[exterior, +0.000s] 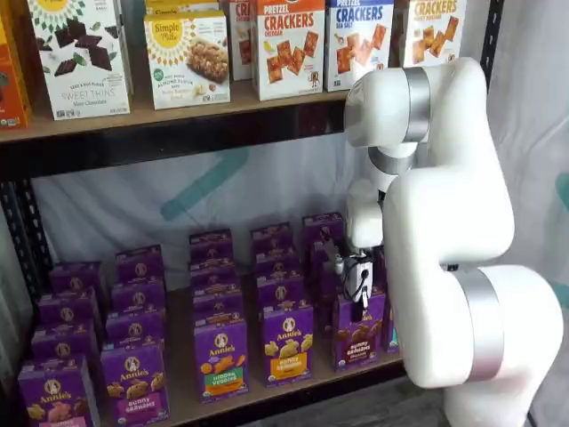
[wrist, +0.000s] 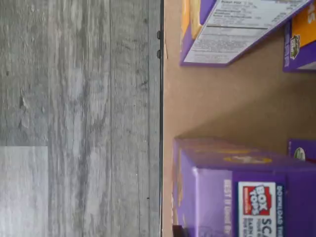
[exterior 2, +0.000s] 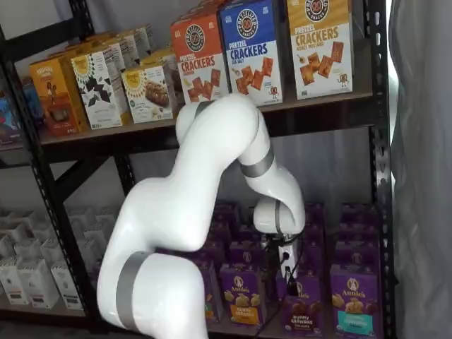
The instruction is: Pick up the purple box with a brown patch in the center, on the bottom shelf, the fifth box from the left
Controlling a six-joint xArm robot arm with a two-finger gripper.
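Note:
The purple box (exterior: 358, 336) with brown bunny crackers on its front stands upright at the front of the bottom shelf (exterior: 180, 398), and it also shows in the other shelf view, purple box (exterior 2: 302, 311). My gripper (exterior: 356, 301) hangs straight down onto the top of this box, with the black fingers at its upper edge. In a shelf view the gripper (exterior 2: 287, 274) is seen side-on, and no gap between the fingers can be made out. The wrist view looks along a purple box top (wrist: 237, 192) with a Box Tops mark.
More purple boxes stand in rows beside and behind it: one with a yellow-orange label (exterior: 287, 345) to its left, one with a teal patch (exterior 2: 352, 300) to its right. Cracker boxes (exterior: 286, 44) fill the upper board. The white arm (exterior: 444, 267) covers the shelf's right end. Grey floor (wrist: 79, 98) lies below.

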